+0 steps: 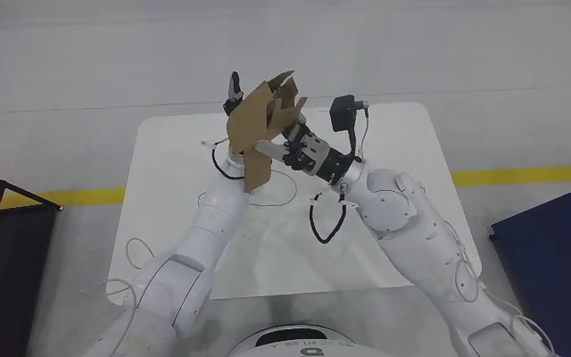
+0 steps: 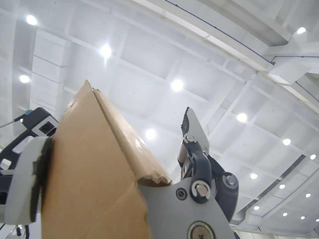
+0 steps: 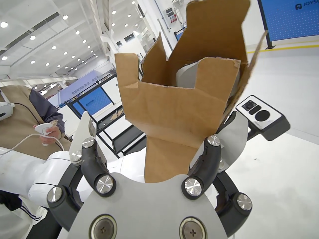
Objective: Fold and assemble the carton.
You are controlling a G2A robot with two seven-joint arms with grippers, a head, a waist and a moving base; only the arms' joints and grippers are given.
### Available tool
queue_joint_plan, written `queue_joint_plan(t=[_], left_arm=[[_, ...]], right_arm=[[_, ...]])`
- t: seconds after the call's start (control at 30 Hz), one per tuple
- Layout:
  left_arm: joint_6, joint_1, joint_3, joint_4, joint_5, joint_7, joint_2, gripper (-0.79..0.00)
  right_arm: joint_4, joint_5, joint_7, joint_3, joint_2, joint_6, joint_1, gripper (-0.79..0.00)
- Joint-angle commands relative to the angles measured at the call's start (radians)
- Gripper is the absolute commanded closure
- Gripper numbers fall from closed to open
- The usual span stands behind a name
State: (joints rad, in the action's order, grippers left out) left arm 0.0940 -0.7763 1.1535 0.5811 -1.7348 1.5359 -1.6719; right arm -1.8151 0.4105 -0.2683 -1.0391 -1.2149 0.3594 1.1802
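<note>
Carton (image 1: 260, 125), brown cardboard and half opened, is up in the air over the far part of the tabletop (image 1: 178, 223), a little left of the middle of the far edge and clear of the surface; its flaps splay up and outward around an open mouth, and in the right wrist view one long flap runs down from the body to that gripper's base plate. The left arm runs from the near left side up to the carton; the left gripper (image 2: 154, 133) is part open and holds the carton; its one visible finger (image 2: 193, 130) stands clear of the cardboard with ceiling showing between them, while a creased corner of the carton lies across the other half of the gripper and hides the second finger. The right arm runs in from the near right side; the right gripper (image 3: 149, 125) is spread wide, the long flap between its fingers; one finger (image 3: 83, 128) is well apart from the cardboard, the opposite one in view beside it. A padded white finger (image 2: 25, 180) lies flat on the carton's outer face, just beside a wrist camera (image 2: 41, 125); whose finger it is I cannot tell. Off the tabletop's left edge lies a yellow floor line (image 1: 62, 196); off its right edge, a dark blue panel (image 1: 535, 241).
</note>
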Motion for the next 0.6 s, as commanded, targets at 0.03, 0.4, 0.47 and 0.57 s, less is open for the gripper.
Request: queue_joint_plan(t=[0.03, 0.4, 0.47, 0.57], left_arm=[[0.067, -0.007, 0.013, 0.008, -0.034, 0.0, -0.004, -0.529], [0.129, -0.01, 0.047, 0.029, 0.007, 0.0, -0.002, -0.551], [0.133, -0.013, 0.052, 0.034, 0.019, 0.0, -0.001, -0.554], [0.138, -0.016, 0.06, 0.041, 0.032, 0.0, -0.001, -0.554]], right_arm=[[-0.006, 0.003, 0.008, -0.024, 0.002, -0.001, 0.011, -0.785], [-0.057, 0.121, 0.165, -0.157, 0.009, -0.192, 0.092, -0.785], [-0.075, 0.172, 0.179, -0.159, 0.008, -0.244, 0.1, -0.785], [-0.09, 0.224, 0.167, -0.157, 0.008, -0.279, 0.106, -0.785]])
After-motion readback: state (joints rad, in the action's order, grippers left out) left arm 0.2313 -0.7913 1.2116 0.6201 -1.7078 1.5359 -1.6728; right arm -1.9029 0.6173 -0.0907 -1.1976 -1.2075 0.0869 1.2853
